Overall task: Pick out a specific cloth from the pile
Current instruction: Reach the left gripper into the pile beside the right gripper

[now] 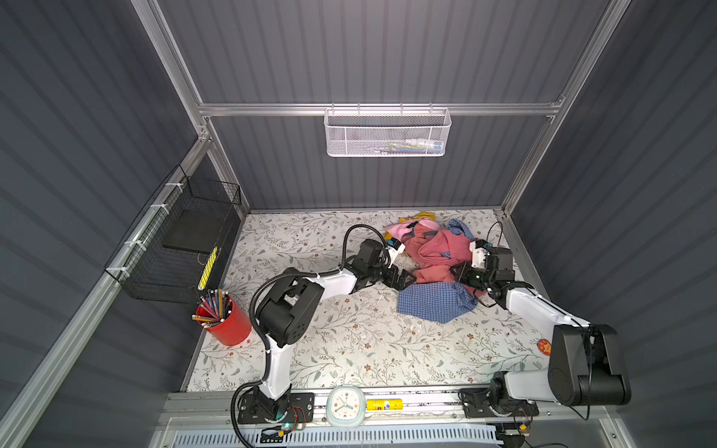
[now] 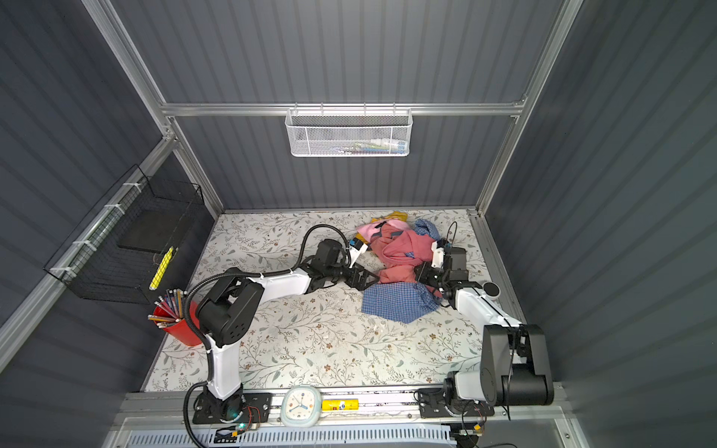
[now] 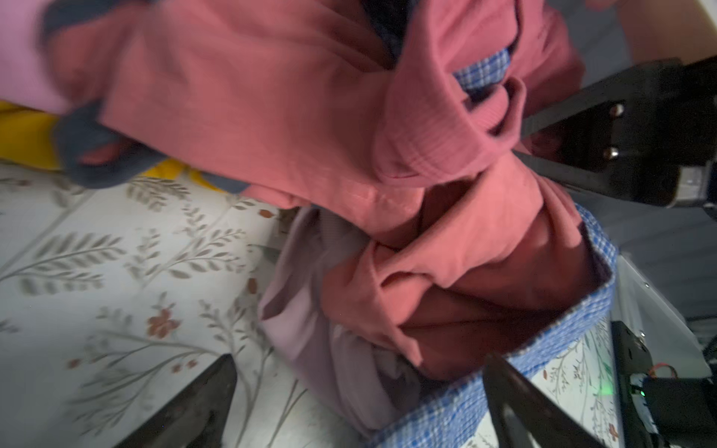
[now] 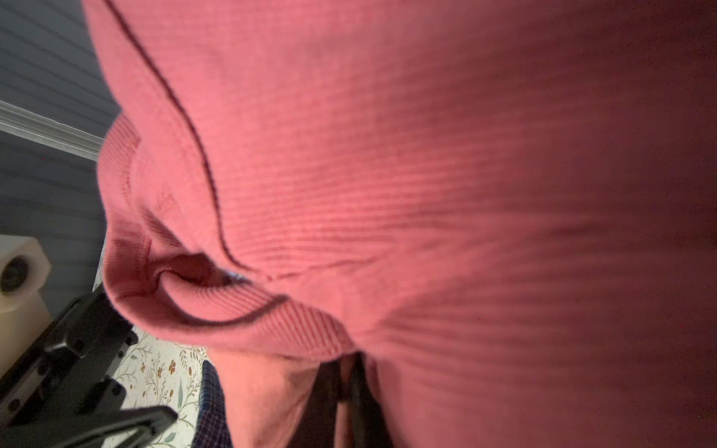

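Observation:
The pile (image 1: 434, 256) lies at the back right of the floral table. The cloth (image 1: 419, 244) (image 2: 384, 240) (image 3: 232, 97), salmon with dark grey-blue trim (image 3: 89, 155), is tangled on top with a ribbed rose-red shirt (image 1: 446, 248) (image 4: 388, 174). My right gripper (image 1: 463, 275) (image 2: 423, 273) (image 4: 349, 368) is shut on a thin fold of salmon-pink fabric that looks like the cloth. The rose-red shirt drapes over its fingers. My left gripper (image 1: 401, 279) (image 2: 364, 277) (image 3: 357, 388) stands open at the pile's left edge, its fingers astride pale lilac fabric and a checked hem, gripping nothing.
A blue checked shirt (image 1: 430, 300) spreads in front of the pile. Light pink (image 1: 399, 229) and mustard (image 1: 423, 214) pieces lie behind. A red pencil cup (image 1: 229, 322) and black wire basket (image 1: 174, 248) are at the left. A clock (image 1: 345, 405) sits on the front rail.

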